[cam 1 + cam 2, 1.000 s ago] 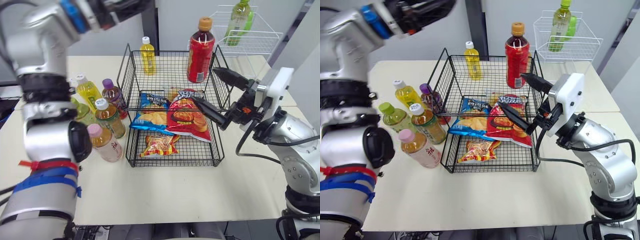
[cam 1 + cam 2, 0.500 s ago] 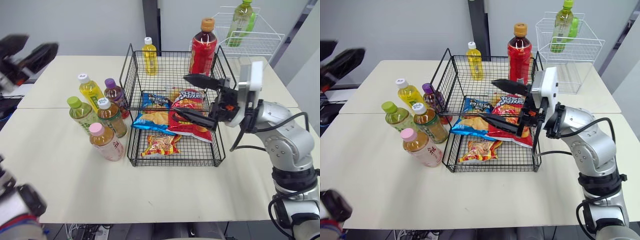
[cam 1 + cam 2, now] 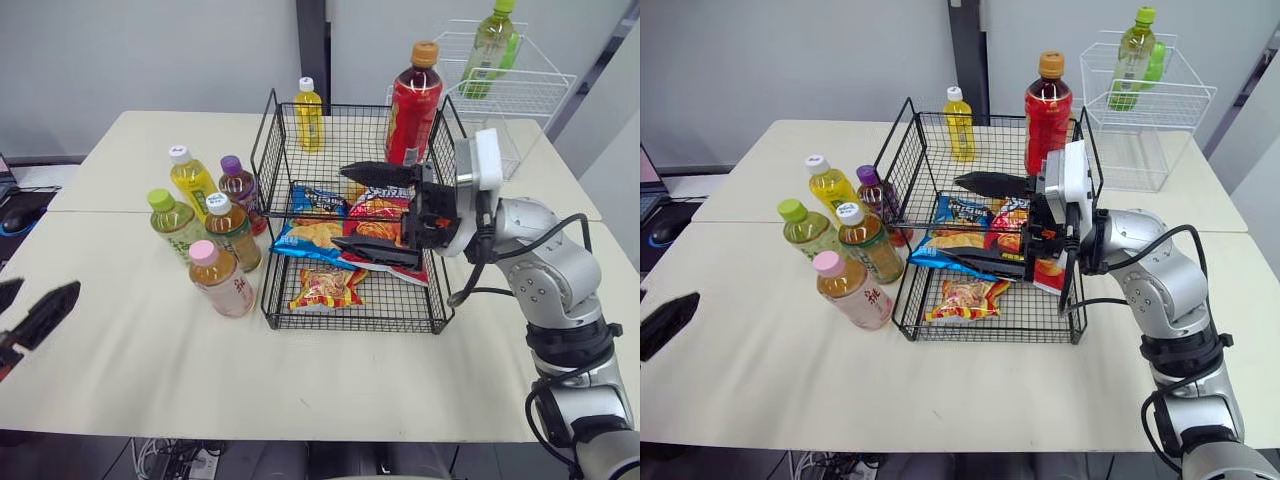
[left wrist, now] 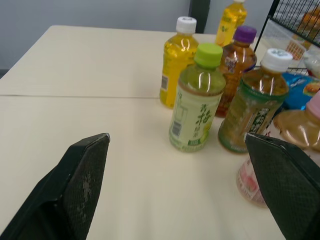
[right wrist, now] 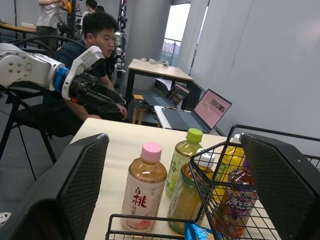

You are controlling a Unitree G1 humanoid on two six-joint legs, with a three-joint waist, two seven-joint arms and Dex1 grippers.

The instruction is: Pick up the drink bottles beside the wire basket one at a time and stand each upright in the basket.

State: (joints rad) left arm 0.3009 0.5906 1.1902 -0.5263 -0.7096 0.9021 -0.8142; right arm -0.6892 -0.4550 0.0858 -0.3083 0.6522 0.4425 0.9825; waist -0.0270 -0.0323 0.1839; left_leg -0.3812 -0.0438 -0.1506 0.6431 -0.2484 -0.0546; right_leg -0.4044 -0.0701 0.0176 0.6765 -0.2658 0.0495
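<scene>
The pale table stands before a grey wall; twelve o'clock means straight away from me. The black wire basket sits in the middle of the table, and snack bags lie inside it. On the table at its nine o'clock side, five drink bottles stand upright, close together. The yellow bottle is at the group's eleven o'clock, the purple-capped bottle just beside the basket wall, the green-capped bottle at nine, the white-capped tea bottle in the middle, and the pink-capped bottle at six. At the basket's eleven and one o'clock corners stand a small yellow bottle and a red bottle; I cannot tell whether they are inside. My right gripper hangs over the basket and points toward nine, fingers spread wide, holding nothing. My left gripper is low at the group's eight o'clock, well apart from the bottles, also spread and empty.
</scene>
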